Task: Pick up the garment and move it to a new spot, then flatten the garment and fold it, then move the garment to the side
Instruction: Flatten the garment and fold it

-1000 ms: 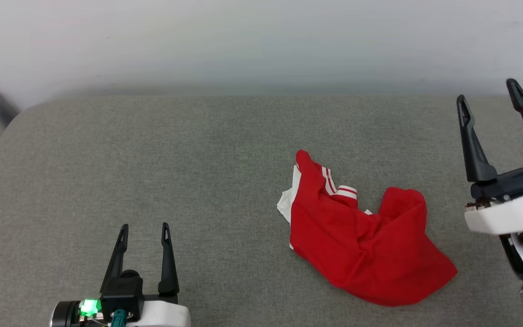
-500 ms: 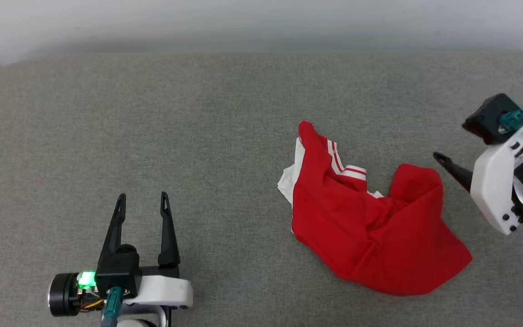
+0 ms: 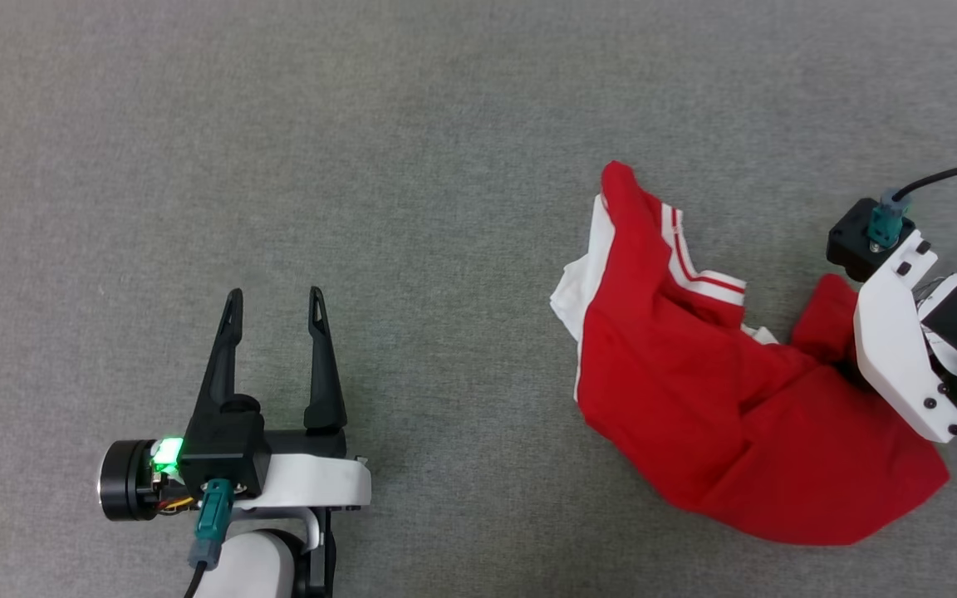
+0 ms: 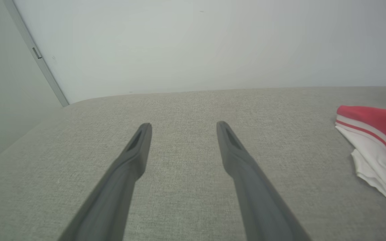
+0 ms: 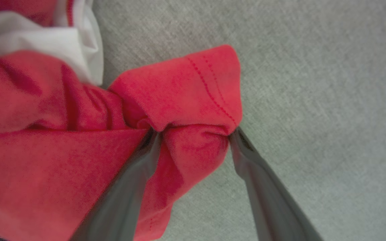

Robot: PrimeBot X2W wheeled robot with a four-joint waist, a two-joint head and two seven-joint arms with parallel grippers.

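The right gripper (image 5: 194,134) stands with its jaws spread wide, straddling a bunched fold of the garment (image 3: 694,399). In the right wrist view both fingertips (image 5: 152,137) press against the red cloth. The fold swells between them, and a stitched hem (image 5: 213,87) lies just past the tips. The fingers are not drawn together on the cloth.

The garment lies crumpled on the right part of a grey fabric surface (image 3: 362,166). Its red body spreads toward the robot. A white sleeve (image 3: 578,282) and a striped band (image 3: 694,274) lie on its far left side. Bare grey fabric runs wide to the garment's left and beyond it, and a narrower strip lies on its near side. In the left wrist view the surface ends at a rounded far edge against a pale wall (image 4: 193,43), and a grey strip (image 4: 42,63) slants down the wall at the left.

In the head view the right arm's white housing (image 3: 902,357) is tipped over the garment's right end, with the fingers hidden beneath it. The left gripper (image 3: 275,292) hovers above the surface, well apart from the garment, with its jaws wide and nothing between them. Its fingers point away from the robot, and a green light (image 3: 164,451) glows at the wrist.
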